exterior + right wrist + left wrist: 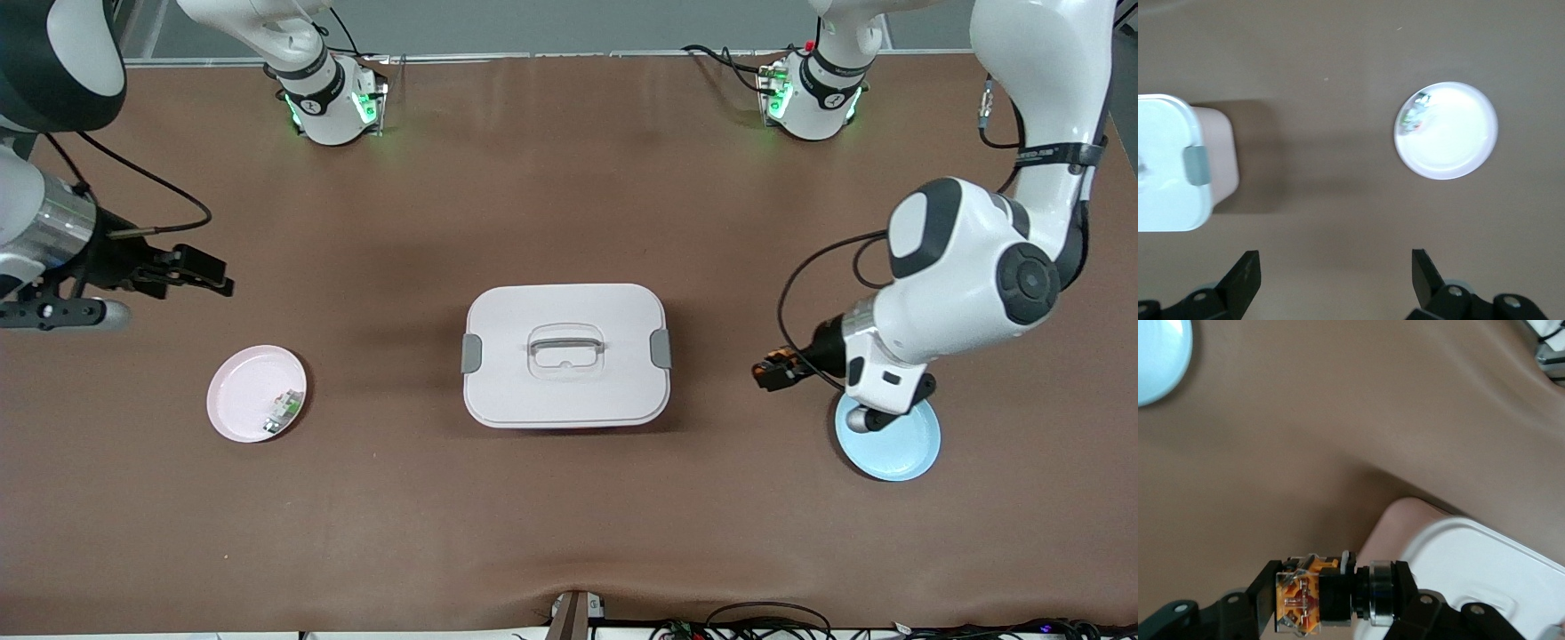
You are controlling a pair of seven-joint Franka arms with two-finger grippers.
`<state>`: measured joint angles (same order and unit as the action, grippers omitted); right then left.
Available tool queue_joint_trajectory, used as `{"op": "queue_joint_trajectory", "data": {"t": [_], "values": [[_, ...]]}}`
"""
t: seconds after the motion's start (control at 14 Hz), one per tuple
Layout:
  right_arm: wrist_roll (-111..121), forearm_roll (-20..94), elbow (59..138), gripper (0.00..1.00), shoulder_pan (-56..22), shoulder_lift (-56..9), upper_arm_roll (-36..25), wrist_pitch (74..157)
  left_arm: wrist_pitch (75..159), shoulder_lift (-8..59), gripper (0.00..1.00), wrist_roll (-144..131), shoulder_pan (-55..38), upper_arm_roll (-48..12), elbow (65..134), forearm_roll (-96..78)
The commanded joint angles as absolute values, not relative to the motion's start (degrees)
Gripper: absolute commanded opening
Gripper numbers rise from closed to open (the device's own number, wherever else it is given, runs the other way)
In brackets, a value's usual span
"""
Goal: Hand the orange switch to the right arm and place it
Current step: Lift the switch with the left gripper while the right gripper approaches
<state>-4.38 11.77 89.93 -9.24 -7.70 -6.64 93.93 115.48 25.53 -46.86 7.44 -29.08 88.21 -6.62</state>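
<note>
L gripper (pixel 772 372) pinches the orange switch (pixel 775 369) off the tabletop, over bare brown top beside the blue plate (pixel 898 444), toward the L arm's end. Fingers (pixel 1261 603) clamp the switch's ends. R gripper (pixel 191 271) hangs w/ jaws spread wide, nothing in them, over the R arm's end of the table (pixel 569 516) above the pink plate (pixel 244 391). Sm white-green part (pixel 283 411) sits in the pink plate. White lidded box (pixel 566 354) at table center.
</note>
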Motion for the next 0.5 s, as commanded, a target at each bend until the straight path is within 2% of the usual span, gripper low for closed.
{"op": "queue_joint_trajectory", "data": {"t": [0.0,0.21,0.43], "values": [[-8.7,17.9,91.0,1.0,-10.2,-8.4,-7.3,94.2,114.1,26.5,0.06,-56.1,5.2,-31.3,85.4,-7.4],[-9.3,20.2,93.0,1.0,-13.1,-8.3,-7.3,97.0,114.2,29.1,0.04,-65.5,-0.7,-31.3,80.7,-7.4],[-12.5,28.5,95.2,1.0,-14.0,-8.0,-7.3,99.0,115.1,32.8,0.04,-72.0,-5.9,-31.0,76.1,-7.4]]}}
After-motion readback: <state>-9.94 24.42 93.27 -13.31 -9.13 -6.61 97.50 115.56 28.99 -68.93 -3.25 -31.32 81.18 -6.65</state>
